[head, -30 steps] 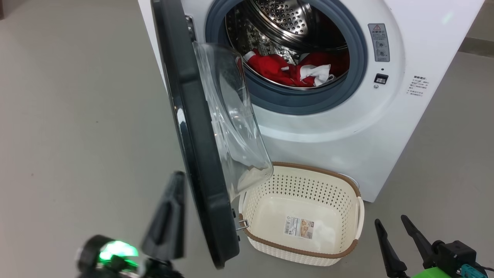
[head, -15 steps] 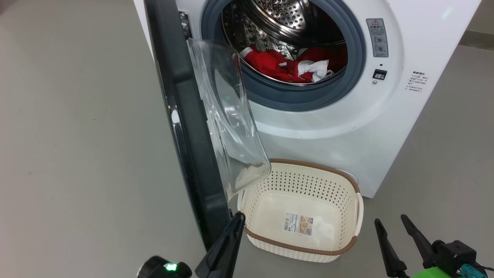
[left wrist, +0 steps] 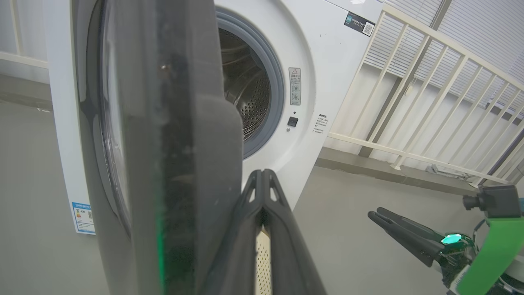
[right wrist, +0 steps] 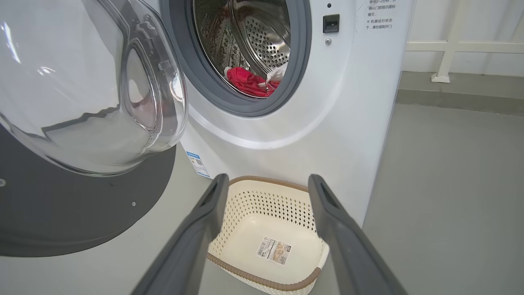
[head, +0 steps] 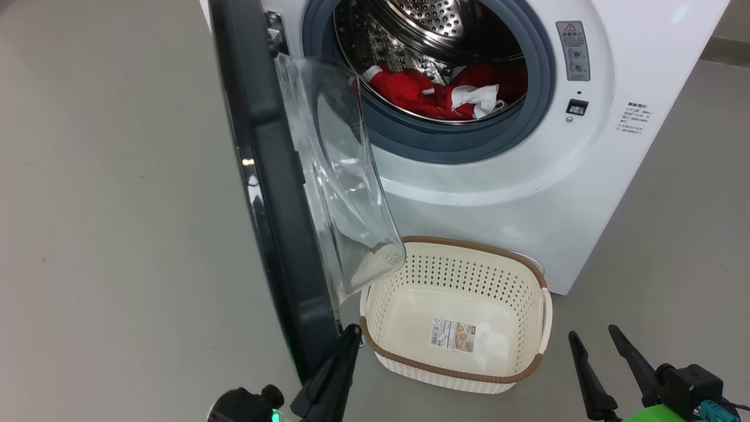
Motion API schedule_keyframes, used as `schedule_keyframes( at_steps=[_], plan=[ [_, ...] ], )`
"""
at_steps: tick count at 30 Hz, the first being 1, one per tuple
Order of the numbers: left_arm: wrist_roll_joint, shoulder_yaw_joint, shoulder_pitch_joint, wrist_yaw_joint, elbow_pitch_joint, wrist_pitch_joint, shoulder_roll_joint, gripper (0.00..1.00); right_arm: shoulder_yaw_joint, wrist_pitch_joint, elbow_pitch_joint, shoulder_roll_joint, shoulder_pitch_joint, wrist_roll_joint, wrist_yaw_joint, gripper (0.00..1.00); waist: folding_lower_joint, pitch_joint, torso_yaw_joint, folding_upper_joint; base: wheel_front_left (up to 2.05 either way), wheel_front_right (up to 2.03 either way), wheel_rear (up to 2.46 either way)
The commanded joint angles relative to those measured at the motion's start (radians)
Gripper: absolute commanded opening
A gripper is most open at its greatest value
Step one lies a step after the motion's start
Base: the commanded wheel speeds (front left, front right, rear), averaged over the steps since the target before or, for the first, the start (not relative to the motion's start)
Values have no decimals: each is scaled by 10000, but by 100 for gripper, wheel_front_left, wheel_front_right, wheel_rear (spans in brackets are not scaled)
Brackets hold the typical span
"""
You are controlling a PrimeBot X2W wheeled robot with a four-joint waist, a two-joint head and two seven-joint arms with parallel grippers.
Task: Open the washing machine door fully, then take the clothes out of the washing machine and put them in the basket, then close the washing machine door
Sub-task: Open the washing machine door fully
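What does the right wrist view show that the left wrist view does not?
Right wrist, not left: bright red fabric clothes in the steel drum; the paper label inside the cream perforated basket. Left wrist, not right: a small black code label at the top edge. Both: the white washing machine, its grey rubber ring, the open black-rimmed round door.

The floor [head: 105,246] is smooth and plain, of a grey-beige colour, with a matt surface and a few small dark specks. At the far side it ends at a low kerb [right wrist: 458,98] of darker grey. On this kerb stands a white railing [left wrist: 425,78] with thin bars and a thicker top rail; one post [right wrist: 448,61] has a wide foot. Behind the railing I see a pale surface of fine horizontal slats [left wrist: 475,28]. The light is soft and even, and it gives only weak shadows on the floor.
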State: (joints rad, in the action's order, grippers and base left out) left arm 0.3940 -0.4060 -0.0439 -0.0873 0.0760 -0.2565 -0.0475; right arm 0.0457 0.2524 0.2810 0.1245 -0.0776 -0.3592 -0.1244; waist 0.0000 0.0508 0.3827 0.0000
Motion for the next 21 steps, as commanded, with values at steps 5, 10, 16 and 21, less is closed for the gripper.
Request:
schedule_keyframes(
  at_steps=[5, 10, 16, 21],
  plan=[
    [30, 669, -425, 205, -26, -53, -27, 0, 213, 93, -286, 175, 359, 84, -63, 100, 0, 27, 7, 0, 0, 0, 0],
    [-74, 1039, -267, 324, -69, -53, -27, 0, 227, 93, -298, 162, 381, 90, -63, 100, 0, 40, 31, 0, 0, 0, 0],
    [-297, 1670, 10, 449, -224, -53, -27, 0, 214, 93, -324, 168, 394, 97, -63, 100, 0, 61, 110, 0, 0, 0, 0],
    [-408, 2191, 189, 479, -301, -53, -27, 0, 209, 93, -347, 177, 420, 107, -63, 100, 0, 99, 180, 0, 0, 0, 0]
  ],
)
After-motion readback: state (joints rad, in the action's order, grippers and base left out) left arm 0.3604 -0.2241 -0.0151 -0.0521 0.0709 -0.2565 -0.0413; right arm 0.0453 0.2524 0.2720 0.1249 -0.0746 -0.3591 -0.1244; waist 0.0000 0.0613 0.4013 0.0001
